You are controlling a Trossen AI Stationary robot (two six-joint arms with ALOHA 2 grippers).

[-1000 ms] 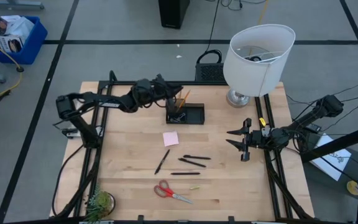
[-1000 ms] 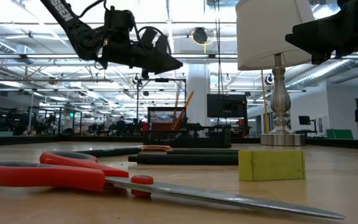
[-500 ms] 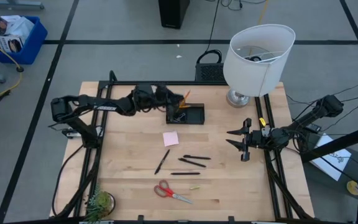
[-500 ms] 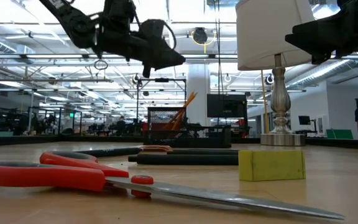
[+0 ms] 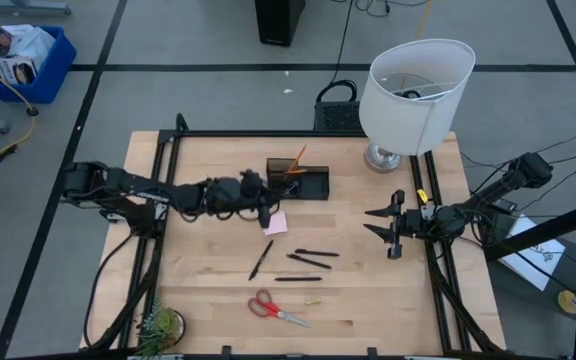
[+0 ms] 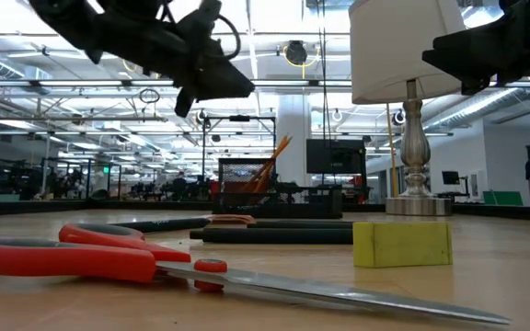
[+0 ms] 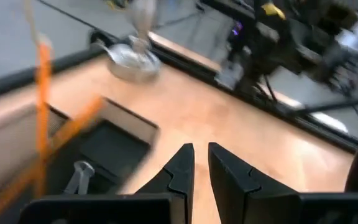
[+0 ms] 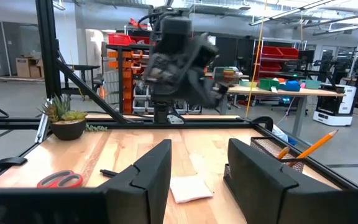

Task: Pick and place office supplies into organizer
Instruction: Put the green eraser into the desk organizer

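Observation:
The black organizer (image 5: 298, 182) stands at the table's far middle with orange pencils (image 5: 296, 158) leaning in its cup. My left gripper (image 5: 266, 210) hovers just near of it, above the left edge of the pink sticky-note pad (image 5: 276, 223). Its fingers (image 7: 201, 155) stand a narrow gap apart with nothing between them. Black pens (image 5: 261, 258) (image 5: 313, 257) (image 5: 298, 279) and the red-handled scissors (image 5: 276, 308) lie flat farther toward the near edge. My right gripper (image 5: 383, 225) waits open at the right, pointing toward the pad (image 8: 191, 188).
A big white lamp (image 5: 415, 90) stands at the far right corner. A small green plant (image 5: 160, 325) sits at the near left corner. A small yellow block (image 6: 402, 244) lies near the scissors (image 6: 109, 257). Black frame rails (image 5: 163, 240) run along both sides of the table.
My left gripper has swung from above the organizer toward the table's near edge, rolling as it went, and now hangs over the pink pad. Its finger gap shows no change. The right arm has kept still.

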